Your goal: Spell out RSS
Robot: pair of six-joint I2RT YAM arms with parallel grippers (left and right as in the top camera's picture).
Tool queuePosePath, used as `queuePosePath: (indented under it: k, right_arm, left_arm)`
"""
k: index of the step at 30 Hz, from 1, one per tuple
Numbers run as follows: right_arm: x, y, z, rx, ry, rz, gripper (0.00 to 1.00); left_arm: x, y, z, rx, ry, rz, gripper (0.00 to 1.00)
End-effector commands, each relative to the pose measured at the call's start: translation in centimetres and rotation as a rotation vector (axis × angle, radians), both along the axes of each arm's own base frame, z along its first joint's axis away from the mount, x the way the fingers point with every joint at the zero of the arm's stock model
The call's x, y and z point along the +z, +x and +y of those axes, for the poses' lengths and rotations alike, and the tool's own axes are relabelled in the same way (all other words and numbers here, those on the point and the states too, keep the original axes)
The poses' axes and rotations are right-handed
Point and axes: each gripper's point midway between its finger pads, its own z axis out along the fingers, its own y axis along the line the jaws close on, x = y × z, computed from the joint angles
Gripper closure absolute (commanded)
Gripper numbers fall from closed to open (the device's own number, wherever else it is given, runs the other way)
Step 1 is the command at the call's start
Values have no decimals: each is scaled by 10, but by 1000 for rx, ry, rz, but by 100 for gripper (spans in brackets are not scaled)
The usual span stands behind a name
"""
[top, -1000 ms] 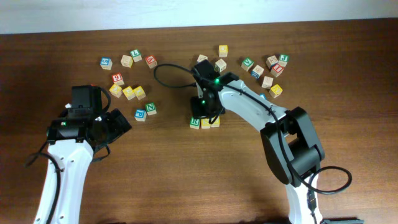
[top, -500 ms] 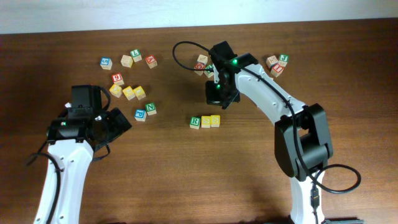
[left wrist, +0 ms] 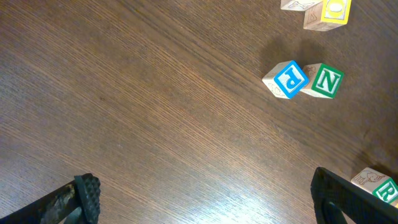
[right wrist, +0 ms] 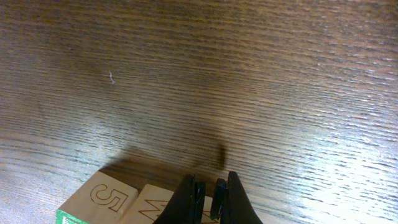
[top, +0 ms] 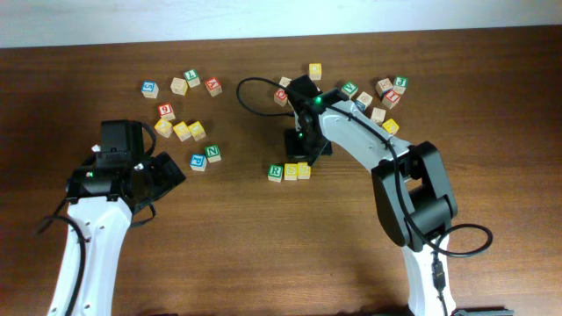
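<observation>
The green "R" cube (top: 276, 172) and two yellow cubes (top: 290, 172) (top: 304, 170) lie side by side in a row at mid table. My right gripper (top: 299, 151) hovers just behind the row, over its yellow cubes. In the right wrist view its fingers (right wrist: 210, 194) are shut with only a sliver of gap and hold nothing; the side faces of two cubes in the row (right wrist: 101, 196) (right wrist: 151, 208) show below them. My left gripper (top: 169, 171) is open and empty over bare wood at the left (left wrist: 208, 202). The "R" cube also shows in the left wrist view (left wrist: 380, 186).
A blue "P" cube (top: 198, 161) and a green "N" cube (top: 213, 154) sit left of the row, also seen in the left wrist view (left wrist: 289, 79) (left wrist: 325, 81). Several loose cubes lie at back left (top: 182, 130) and back right (top: 378, 92).
My right gripper lifted off the row and drew back toward the far side, then came forward to just behind the row. The three cubes and the left arm have not moved.
</observation>
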Motion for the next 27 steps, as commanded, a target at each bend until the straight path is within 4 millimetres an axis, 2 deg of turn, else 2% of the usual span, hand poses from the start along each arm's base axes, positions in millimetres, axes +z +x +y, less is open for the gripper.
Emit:
queuePosePath:
  k: [1, 4, 14, 18, 19, 20, 23, 25, 27]
  right_arm:
    - [-10, -7, 9, 35, -17, 9, 96]
    - [-10, -10, 13, 46, -21, 9, 96]
    - [-11, -7, 6, 40, -63, -6, 96]
    - [7, 3, 1, 19, -59, -13, 96]
    - [15, 7, -2, 11, -58, -15, 96]
    - [22, 11, -4, 3, -56, -19, 96]
    - [51, 25, -15, -32, -49, -33, 96]
    - [66, 31, -25, -56, -48, -35, 96]
    - [79, 32, -38, -82, -55, -19, 96]
  left_arm:
    - [-2, -2, 1, 17, -8, 2, 1]
    - [-2, -2, 1, 18, -8, 2, 1]
    - [-2, -4, 1, 18, -8, 9, 1]
    - [-3, -3, -4, 8, -34, 8, 1]
    - [-3, -2, -8, -3, -59, 4, 5]
    - [-2, 0, -14, -39, -79, -3, 13]
    - [2, 11, -34, -204, -134, -50, 41]
    - [3, 13, -40, -225, -140, -59, 58]
    - [4, 16, -46, -247, -139, -72, 79]
